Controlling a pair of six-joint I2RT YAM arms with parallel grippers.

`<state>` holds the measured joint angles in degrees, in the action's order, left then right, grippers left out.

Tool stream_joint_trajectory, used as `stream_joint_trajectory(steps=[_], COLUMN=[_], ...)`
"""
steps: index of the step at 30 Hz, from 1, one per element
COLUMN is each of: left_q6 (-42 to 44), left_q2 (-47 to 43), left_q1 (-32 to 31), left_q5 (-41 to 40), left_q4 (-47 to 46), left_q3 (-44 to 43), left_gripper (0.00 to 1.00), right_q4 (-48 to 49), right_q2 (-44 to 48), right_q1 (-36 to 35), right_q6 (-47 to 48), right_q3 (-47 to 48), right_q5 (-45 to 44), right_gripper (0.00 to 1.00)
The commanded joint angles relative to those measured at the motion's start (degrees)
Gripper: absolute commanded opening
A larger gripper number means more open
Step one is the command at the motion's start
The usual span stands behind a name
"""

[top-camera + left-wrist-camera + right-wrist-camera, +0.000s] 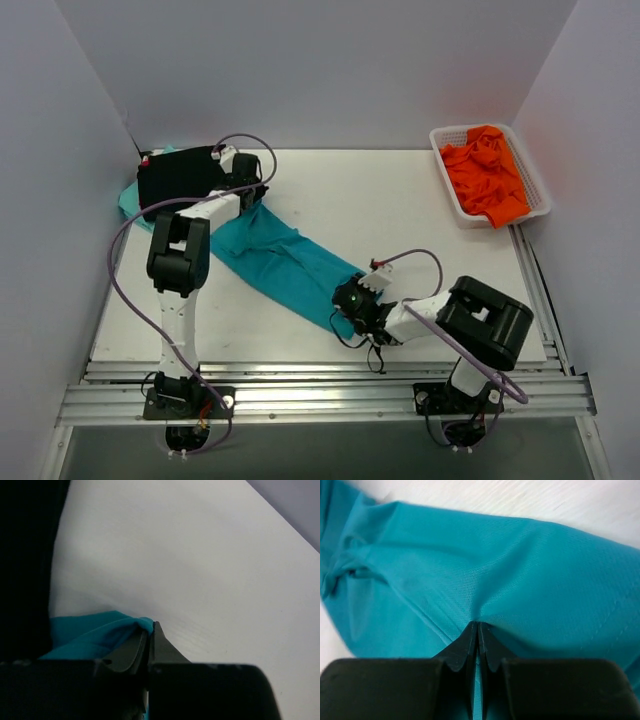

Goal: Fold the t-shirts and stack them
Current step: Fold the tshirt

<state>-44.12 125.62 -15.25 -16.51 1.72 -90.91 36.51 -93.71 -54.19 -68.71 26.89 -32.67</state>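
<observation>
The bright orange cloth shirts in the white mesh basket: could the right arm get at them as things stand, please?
Probably not yet. The right gripper is shut on the teal cloth t-shirt near the table's front, and the bright orange shirts lie in the white mesh basket at the far right corner.

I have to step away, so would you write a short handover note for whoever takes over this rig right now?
Left gripper: shut on the far end of the teal t-shirt.
Right gripper: shut on the same shirt's near end.
Things: the teal shirt lies stretched diagonally across the table between both arms. A black t-shirt sits at the far left on more teal cloth. Orange t-shirts lie crumpled in the white basket at far right.
Done: both ends gripped.
Left: fold and stack this shirt, then the orange ones.
</observation>
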Motion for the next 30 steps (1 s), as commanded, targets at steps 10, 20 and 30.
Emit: stream_joint_trajectory(steps=[10, 20, 30], left_q6=[8.3, 9.1, 10.3], left_q2=[31.2, 30.4, 13.5], left_q1=[0.7, 1.1, 1.2], left_q5=[15.5, 32.9, 44.8], left_q4=[34.2, 20.6, 10.3], left_q3=[-62.1, -58.8, -43.2], left_gripper=[0.02, 0.35, 0.94], right_q4=[-24.7, -31.6, -57.3], right_q2=[-27.7, -29.5, -17.0], right_q1=[-24.9, -32.9, -36.2], right_q6=[-8.2, 1.6, -0.7], right_q3=[19.0, 31.2, 40.5], right_q5=[-0.5, -6.8, -20.8], right_gripper=[0.0, 0.0, 0.75])
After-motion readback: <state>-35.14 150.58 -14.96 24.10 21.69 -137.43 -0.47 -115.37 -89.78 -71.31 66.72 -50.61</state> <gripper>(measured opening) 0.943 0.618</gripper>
